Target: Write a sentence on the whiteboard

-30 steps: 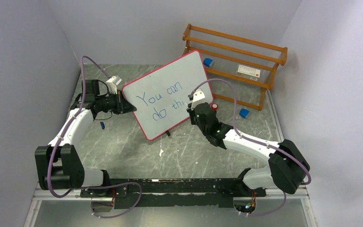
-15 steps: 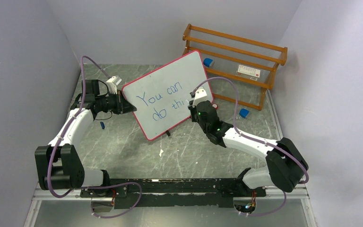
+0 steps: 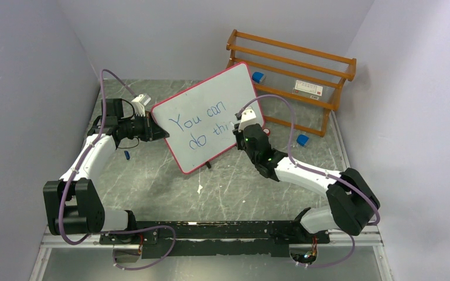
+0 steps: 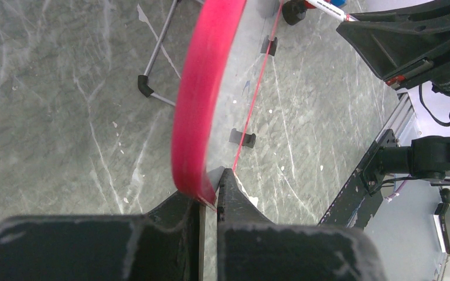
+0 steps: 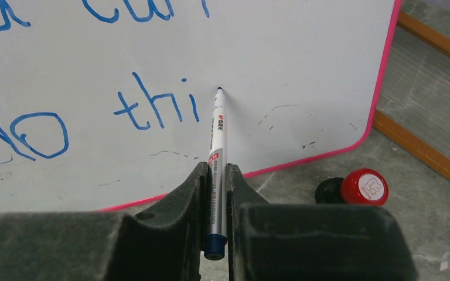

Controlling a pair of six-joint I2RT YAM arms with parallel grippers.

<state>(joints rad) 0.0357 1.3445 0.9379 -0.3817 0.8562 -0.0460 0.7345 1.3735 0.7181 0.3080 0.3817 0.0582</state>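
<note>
The whiteboard (image 3: 225, 93), white with a thin pink-red frame, stands tilted in the middle of the table. Blue writing (image 3: 202, 130) reads "You can" over "do thi". My left gripper (image 3: 163, 133) is shut on the board's left edge; the left wrist view shows the red frame (image 4: 202, 111) pinched between the jaws. My right gripper (image 3: 238, 130) is shut on a silver marker (image 5: 217, 140) with a blue end. The marker's tip sits at the board just right of "thi" (image 5: 155, 105). The whiteboard also fills the right wrist view (image 5: 304, 52).
A wooden rack (image 3: 296, 73) stands behind the board at the back right, with a labelled box and a blue item on it. A red cap (image 5: 364, 187) lies on the table by the board's lower corner. A blue block (image 3: 303, 140) and a small blue piece (image 3: 127, 155) lie on the table.
My right gripper has moved slightly with the marker, toward the board just after "thi". The writing reads the same. The left arm and the board have not moved.
</note>
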